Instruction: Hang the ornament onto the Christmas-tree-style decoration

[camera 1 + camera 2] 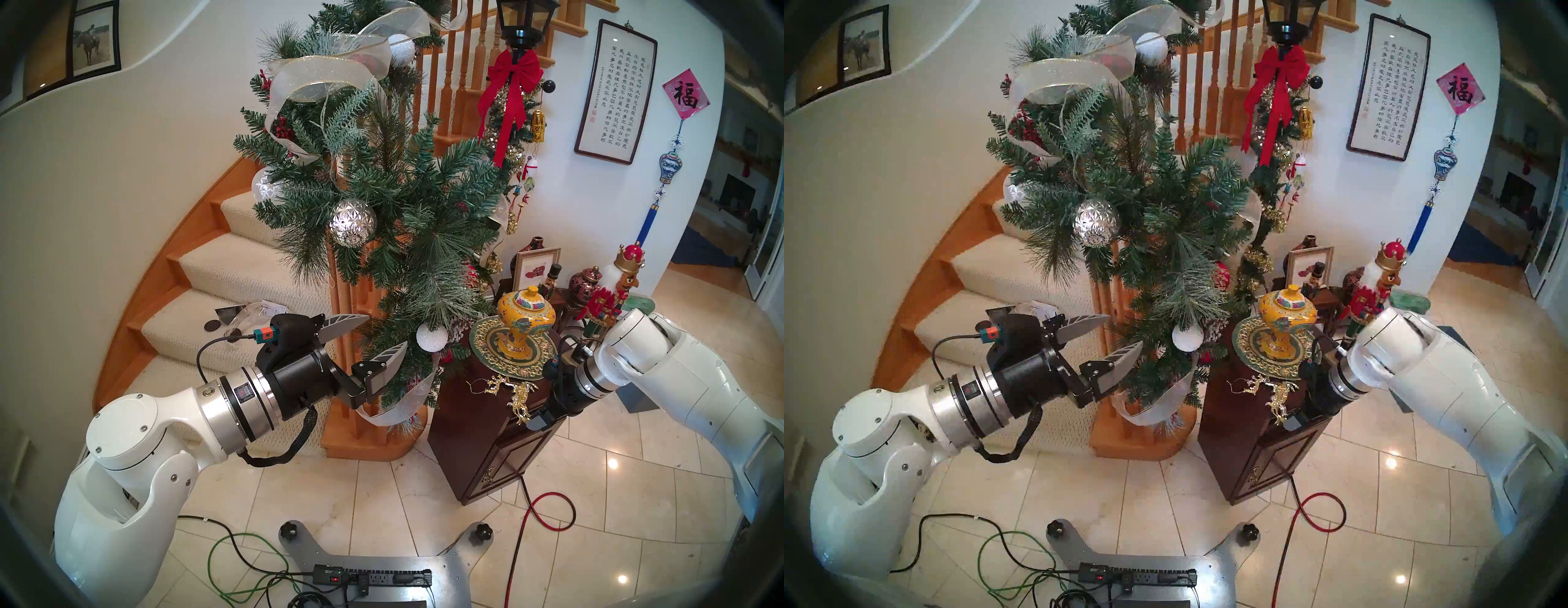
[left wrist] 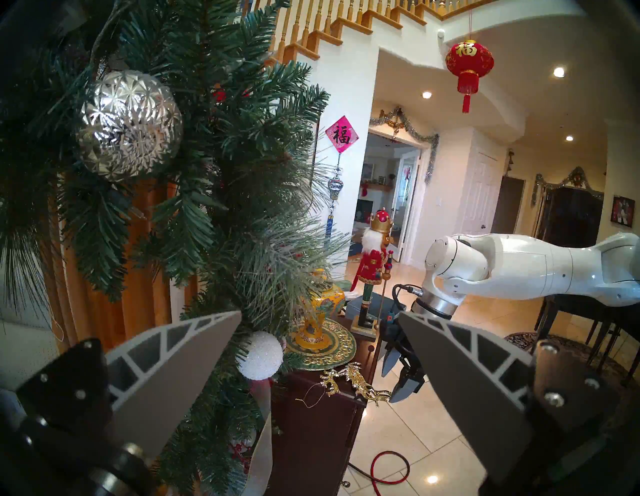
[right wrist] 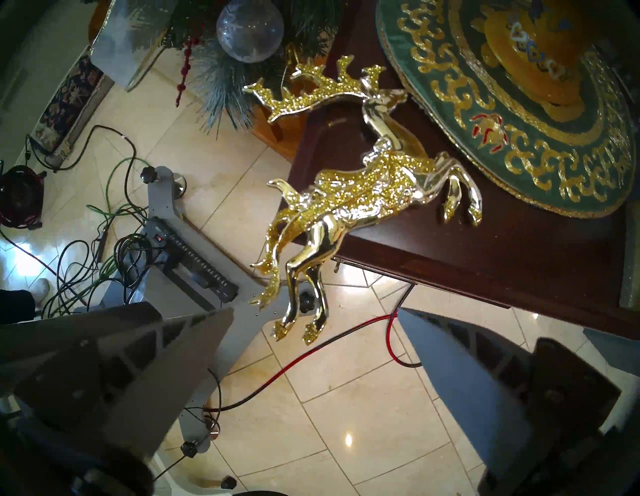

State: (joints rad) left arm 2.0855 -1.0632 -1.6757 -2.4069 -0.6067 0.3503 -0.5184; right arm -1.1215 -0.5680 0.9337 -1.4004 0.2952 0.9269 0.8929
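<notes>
The ornament [image 1: 515, 392], a shiny gold reindeer, lies on the front corner of a dark wood cabinet [image 1: 500, 446], one end hanging over the edge and its thin string loop on top. It fills the right wrist view [image 3: 346, 207] and shows in the left wrist view [image 2: 356, 381]. My right gripper [image 3: 315, 310] is open close to the reindeer's hanging legs, not touching them; it also shows in the head view [image 1: 535, 418]. The green pine garland [image 1: 403, 204] drapes the stair post. My left gripper [image 1: 384, 333] is open and empty beside its lower branches [image 2: 225, 173].
A yellow vase [image 1: 526, 322] on a green-gold plate and a nutcracker [image 1: 611, 293] stand on the cabinet behind the ornament. A faceted silver ball [image 1: 353, 223] and a white snowy ball [image 1: 432, 337] hang in the garland. A red cable [image 1: 547, 509] and other cables lie on the tile floor.
</notes>
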